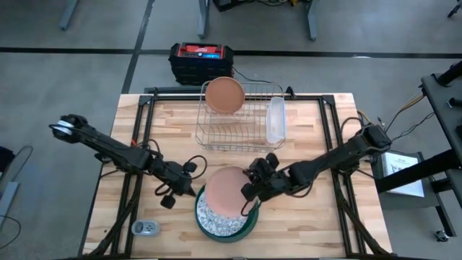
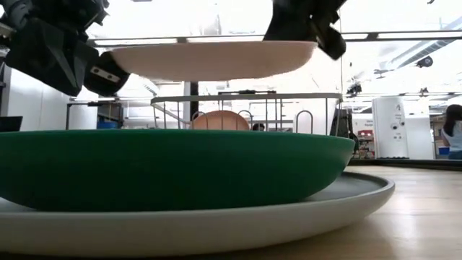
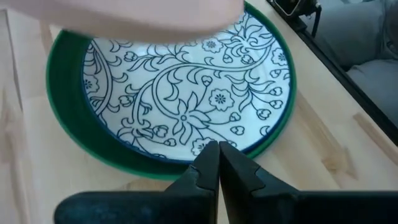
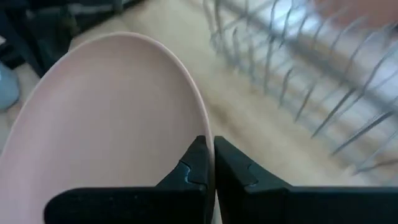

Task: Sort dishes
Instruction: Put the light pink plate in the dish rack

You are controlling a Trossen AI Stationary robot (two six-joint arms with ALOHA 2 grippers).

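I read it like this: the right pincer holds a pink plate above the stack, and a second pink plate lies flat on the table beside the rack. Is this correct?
Not quite. The right pincer does hold a pink plate above the stack, but the second pink plate stands in the rack, not flat on the table beside it. The high view shows this.

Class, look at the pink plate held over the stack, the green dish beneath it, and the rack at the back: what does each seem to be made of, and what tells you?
Pink plate: likely matte glazed ceramic or melamine; even, dull surface without glare.
Green dish: probably glazed ceramic; smooth, softly shiny wall.
Rack: bare metal wire; thin silvery rods in a grid.
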